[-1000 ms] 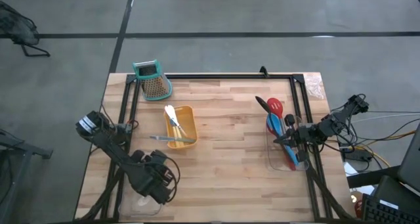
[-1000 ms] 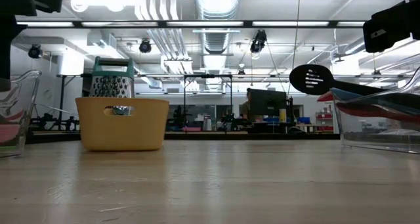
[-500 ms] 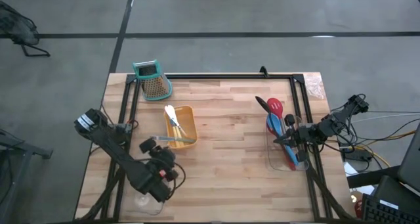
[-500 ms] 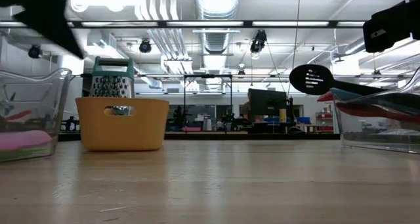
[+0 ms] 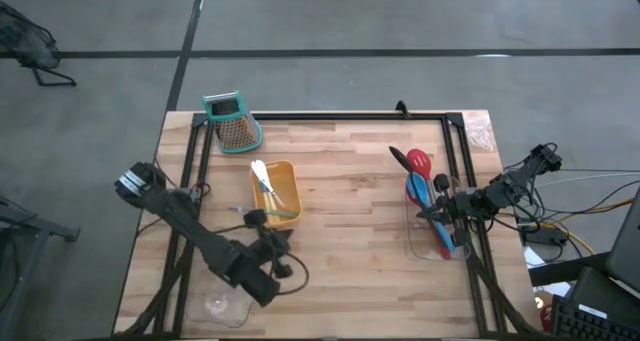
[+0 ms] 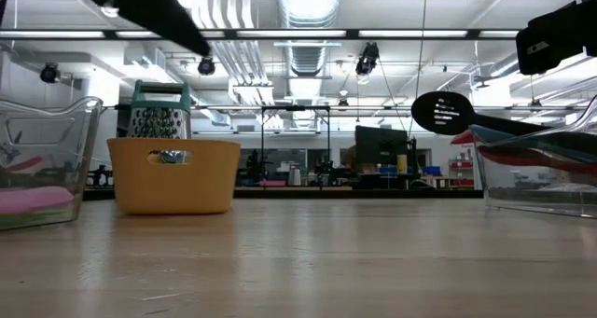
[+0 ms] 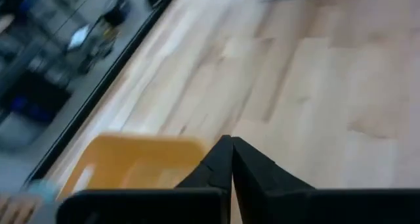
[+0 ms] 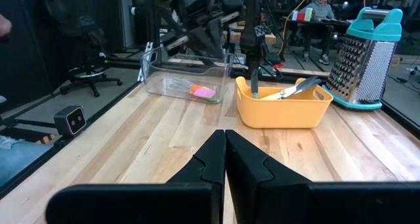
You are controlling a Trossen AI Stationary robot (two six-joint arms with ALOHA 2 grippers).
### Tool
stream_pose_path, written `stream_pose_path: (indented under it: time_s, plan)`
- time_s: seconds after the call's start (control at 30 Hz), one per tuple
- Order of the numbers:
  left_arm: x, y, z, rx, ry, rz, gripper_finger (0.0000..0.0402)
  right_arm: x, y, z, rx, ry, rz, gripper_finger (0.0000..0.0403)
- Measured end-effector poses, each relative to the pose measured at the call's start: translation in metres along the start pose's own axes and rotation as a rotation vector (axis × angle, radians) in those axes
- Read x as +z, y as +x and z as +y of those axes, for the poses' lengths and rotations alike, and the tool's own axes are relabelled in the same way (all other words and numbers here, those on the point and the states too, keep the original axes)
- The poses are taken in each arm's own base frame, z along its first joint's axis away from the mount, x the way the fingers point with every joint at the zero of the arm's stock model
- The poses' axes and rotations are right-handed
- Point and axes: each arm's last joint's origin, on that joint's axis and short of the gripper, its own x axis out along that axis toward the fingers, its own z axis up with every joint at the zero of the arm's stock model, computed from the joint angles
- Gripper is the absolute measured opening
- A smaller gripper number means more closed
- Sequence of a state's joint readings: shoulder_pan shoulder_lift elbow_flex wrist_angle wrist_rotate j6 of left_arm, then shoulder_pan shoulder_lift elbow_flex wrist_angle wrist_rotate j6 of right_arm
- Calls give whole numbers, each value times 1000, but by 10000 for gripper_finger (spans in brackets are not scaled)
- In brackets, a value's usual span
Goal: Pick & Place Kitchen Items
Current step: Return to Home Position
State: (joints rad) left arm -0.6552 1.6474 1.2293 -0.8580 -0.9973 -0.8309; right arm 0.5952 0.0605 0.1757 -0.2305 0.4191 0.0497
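My left gripper [image 5: 274, 239] hangs shut and empty above the table, just on the near side of the yellow tray [image 5: 288, 176]. That tray holds a white-handled tool [image 5: 262, 178], and a metal-bladed tool [image 5: 266, 213] lies across its near rim. A clear tray [image 8: 187, 79] at the near left corner holds small pink, green and orange items [image 8: 204, 91]. My right gripper [image 8: 225, 133] waits shut and empty over the right clear tray [image 5: 432, 243]. In that tray are a red spoon [image 5: 418, 164], a blue spoon [image 5: 417, 191] and a black slotted spoon [image 6: 446, 112].
A teal-topped metal grater [image 5: 234, 123] stands at the far left, behind the yellow tray. A black frame rail [image 5: 350, 115] runs along the table's far edge and down both sides. Bare wood [image 5: 345, 231] lies between the yellow tray and the right clear tray.
My left gripper has swung from above the near-left clear tray toward the right and far side, up to the yellow tray's near rim, rising a little and rolling as it went. The near-left clear tray has shifted slightly toward the right.
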Motion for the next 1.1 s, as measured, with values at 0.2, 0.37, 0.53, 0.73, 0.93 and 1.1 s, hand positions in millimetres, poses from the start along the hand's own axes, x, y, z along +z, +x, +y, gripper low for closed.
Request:
stream_pose_path:
  time_s: [0.2, 0.37, 0.53, 0.73, 0.93, 1.1]
  plan:
    - [17, 18, -10, -216, 131, -113, 5, 0, 0, 0, 0, 1, 0, 8]
    - [16, 33, 17, -396, 107, -228, 5, 0, 0, 0, -1, 1, 0, 8]
    - [0, 30, 67, -397, -21, -346, 5, 0, 0, 0, 0, 1, 1, 8]
    - [-19, -1, 124, -356, -67, -509, 15, 0, 0, 0, 0, 0, 0, 8]
    - [-55, -11, 159, -382, -295, -551, 17, 0, 0, 0, 0, 0, 0, 8]
    - [-84, -10, 163, -603, -213, -630, 17, 0, 0, 0, 0, 1, 0, 8]
